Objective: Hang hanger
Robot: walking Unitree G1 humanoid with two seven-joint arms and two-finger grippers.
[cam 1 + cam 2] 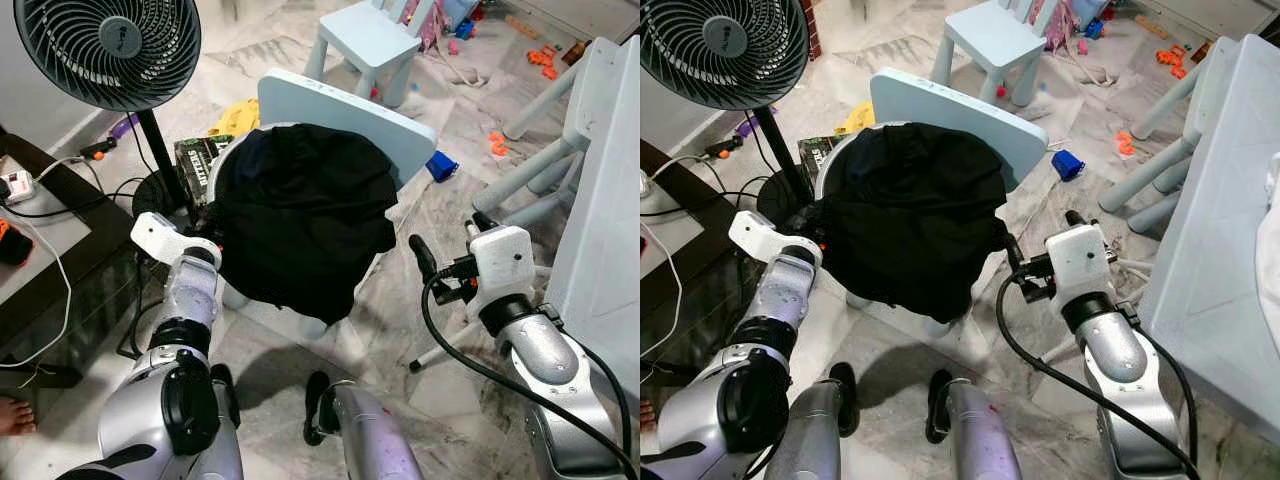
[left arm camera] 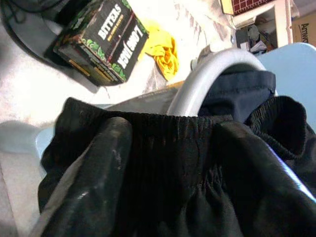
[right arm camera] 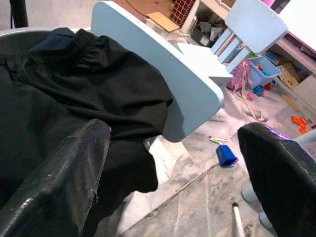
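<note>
A black garment (image 1: pixel 300 220) lies heaped over a round grey basket, whose rim (image 2: pixel 202 84) shows in the left wrist view. The basket rests on a light-blue chair (image 1: pixel 350 110). My left gripper (image 1: pixel 215 242) is at the garment's left edge, open, with its fingers (image 2: pixel 103 163) against the elastic waistband. My right gripper (image 1: pixel 447 232) hangs open just right of the garment, with nothing between its fingers (image 3: pixel 69 173). I cannot make out a hanger; a thin white rod (image 1: pixel 440 348) lies on the floor below the right gripper.
A black fan (image 1: pixel 110 45) stands at the back left beside a dark low table (image 1: pixel 50 250) with cables. A light-blue table (image 1: pixel 600 200) is close on the right and a small chair (image 1: pixel 365 40) behind. Toys, a blue block (image 1: pixel 441 165) and a yellow cloth (image 1: pixel 235 118) litter the marble floor. A person's foot (image 1: pixel 12 415) is at the lower left.
</note>
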